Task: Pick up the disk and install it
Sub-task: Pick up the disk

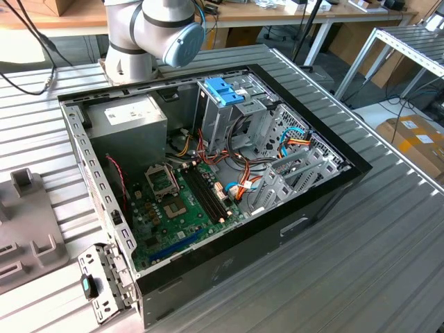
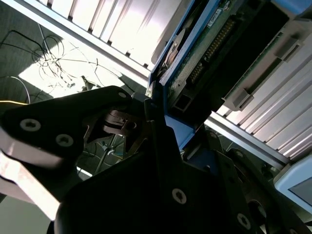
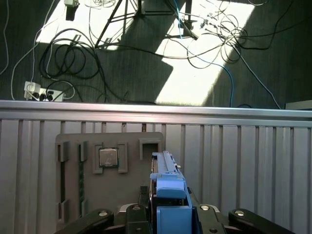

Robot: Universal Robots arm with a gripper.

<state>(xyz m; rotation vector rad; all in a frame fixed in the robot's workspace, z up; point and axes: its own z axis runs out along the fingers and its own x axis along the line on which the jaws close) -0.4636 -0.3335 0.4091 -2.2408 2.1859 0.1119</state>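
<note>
The gripper [image 3: 168, 220] is mostly cut off in the first wrist view. In the second wrist view its dark body hides much of the disk [image 2: 207, 46], so the grip itself is hard to see, but the jaws seem clamped on the disk's blue-railed end. The disk hangs over the slatted table [image 3: 243, 161], near a grey tray [image 3: 73, 146] that holds a chip [image 3: 108, 157]. Cables [image 3: 73, 63] sprawl on the floor beyond. In the exterior view the open case [image 1: 277, 236] lies apart from the tray, with the arm [image 1: 159, 31] behind it. The disk is seen edge-on, showing a blue rail and a bare circuit board.
</note>
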